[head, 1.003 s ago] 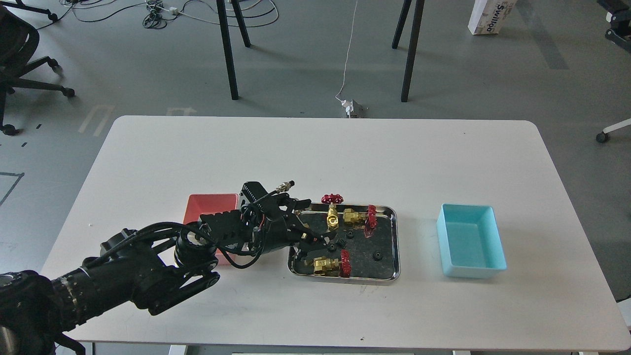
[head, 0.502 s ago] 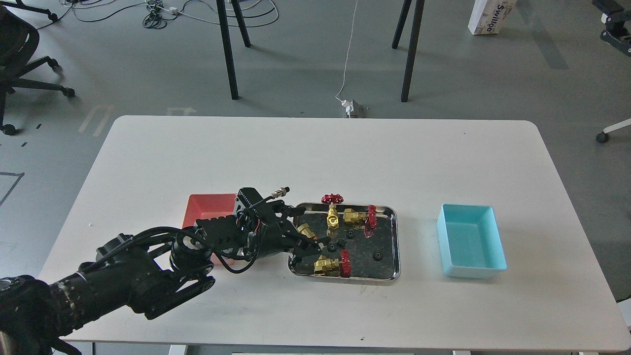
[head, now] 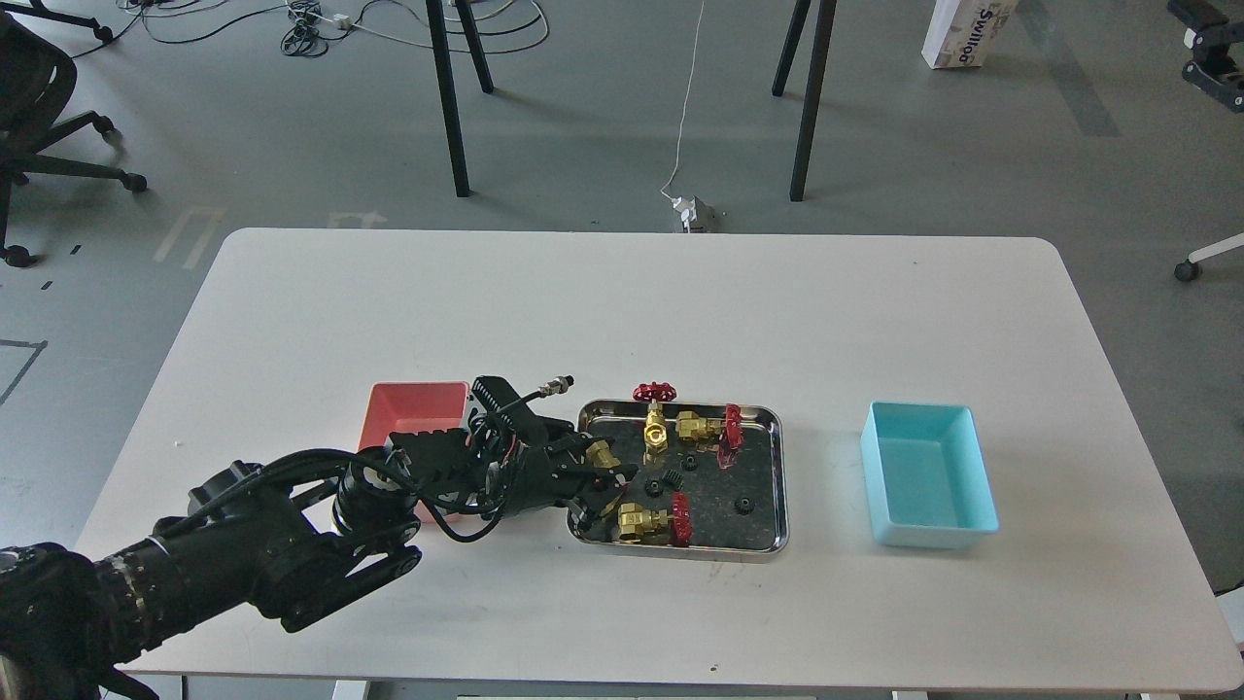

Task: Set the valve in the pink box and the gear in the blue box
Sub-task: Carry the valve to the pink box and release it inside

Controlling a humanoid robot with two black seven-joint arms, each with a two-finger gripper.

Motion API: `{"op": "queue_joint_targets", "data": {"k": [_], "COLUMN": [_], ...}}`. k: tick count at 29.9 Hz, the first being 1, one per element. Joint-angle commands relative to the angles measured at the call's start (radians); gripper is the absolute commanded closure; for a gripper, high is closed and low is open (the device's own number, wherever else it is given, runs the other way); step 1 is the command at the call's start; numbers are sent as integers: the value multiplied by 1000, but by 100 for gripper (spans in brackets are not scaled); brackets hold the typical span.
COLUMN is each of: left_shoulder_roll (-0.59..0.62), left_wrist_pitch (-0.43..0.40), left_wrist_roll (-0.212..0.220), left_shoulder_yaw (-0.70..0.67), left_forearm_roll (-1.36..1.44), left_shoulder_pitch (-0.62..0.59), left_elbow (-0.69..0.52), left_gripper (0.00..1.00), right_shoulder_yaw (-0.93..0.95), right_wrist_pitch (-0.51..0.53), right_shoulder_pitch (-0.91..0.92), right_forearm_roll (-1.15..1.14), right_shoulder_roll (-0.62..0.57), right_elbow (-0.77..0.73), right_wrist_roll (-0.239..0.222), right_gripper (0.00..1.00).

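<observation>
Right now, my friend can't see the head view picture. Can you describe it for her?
A black robot arm's left claw reaches into a shiny steel tray of brass valves with red handwheels and tiny black gears on a white table. A salmon-pink plastic bin sits left of the tray, a light-blue plastic bin sits right.

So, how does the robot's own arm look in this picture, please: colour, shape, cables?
Mostly the left arm shows. It is all black, built of thick rounded segments, with loose black cables looping along it and thin red wires near the wrist. A silver metal connector sticks up there. The left gripper has dark slim fingers.
</observation>
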Motion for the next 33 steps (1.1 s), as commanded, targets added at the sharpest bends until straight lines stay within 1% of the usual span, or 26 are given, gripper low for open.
{"op": "queue_joint_targets", "data": {"k": [1,4,7,9,14,17,20,24,29,32,33], "left_shoulder_roll": [14,86,180,270,499,583,603,591,564,559,557], "left_wrist_pitch": [-5,-17,-55,-60,-55,-52,-29,-25,-28,-31,-32], "left_wrist_roll": [7,45,67,73,73,68,70,76,79,79,79], "left_shoulder_yaw": [-24,-102,-169,-203,-197,-200,-197,-199,-196,-196,-196], "left_forearm_roll": [0,0,-6,-49,-114,-149,-161,-161,-161,-160,-161], "left_shoulder_pitch": [-12,-24,-35,-35,-4,46,80,128,132,137,140], "left_elbow": [-48,-125,-212,-268,-368,-395,-397,-397,-378,-355,-349], "left_gripper": [84,83,83,83,82,82,82,82,81,78,75], "right_shoulder_yaw": [-1,1,-1,-1,-1,-1,-1,-1,-2,-2,-2], "right_wrist_pitch": [0,0,0,0,0,0,0,0,0,0,0], "right_shoulder_pitch": [0,3,18,23,37,40,51,54,71,78,78], "right_forearm_roll": [0,0,0,0,-26,-38,-38,-41,-43,-48,-55], "right_shoulder_roll": [17,28,29,29,43,44,57,75,83,100,103], "right_elbow": [-26,-46,-49,-49,-49,-57,-66,-78,-78,-80,-80], "right_wrist_roll": [0,-5,-11,-11,-14,-14,-17,-28,-34,-34,-34], "right_gripper": [1,1,1,0,1,1,1,1,1,1,1]}}
